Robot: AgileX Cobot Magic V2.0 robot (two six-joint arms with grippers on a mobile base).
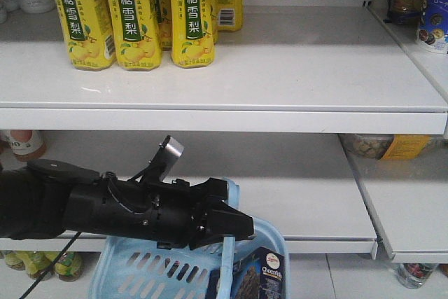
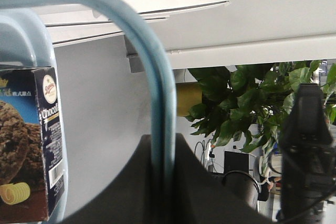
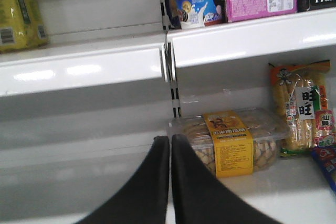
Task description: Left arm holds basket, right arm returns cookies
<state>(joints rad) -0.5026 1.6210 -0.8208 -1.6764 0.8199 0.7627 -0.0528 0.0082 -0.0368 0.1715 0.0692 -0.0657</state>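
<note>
Light-blue basket hangs in front of the lower shelf, carried by its handle. Left arm: left end effector is clenched on that handle. The left wrist view confirms it, with the thin blue bar running down between the two dark jaws. The holding half of the task is in place.

Cookies: navy box inside the basket, just beside the handle, with nothing touching it. Right end effector: fingers pressed together with nothing between them, pointed at the shelving rather than at the basket. Judgement: the return step has not begun. Reaching in, grasping, carrying to the shelf and releasing all remain.

View differences:
- **Front view:** shows the yellow bottles on the upper shelf and, alone of the three, the left arm as a whole. No right arm appears in it.
- **Left wrist view:** the only one giving the box face close up.
- **Right wrist view:** shows a clear tub of biscuits with a yellow label, and snack packs beside it. Basket and cookies are absent there.
</note>
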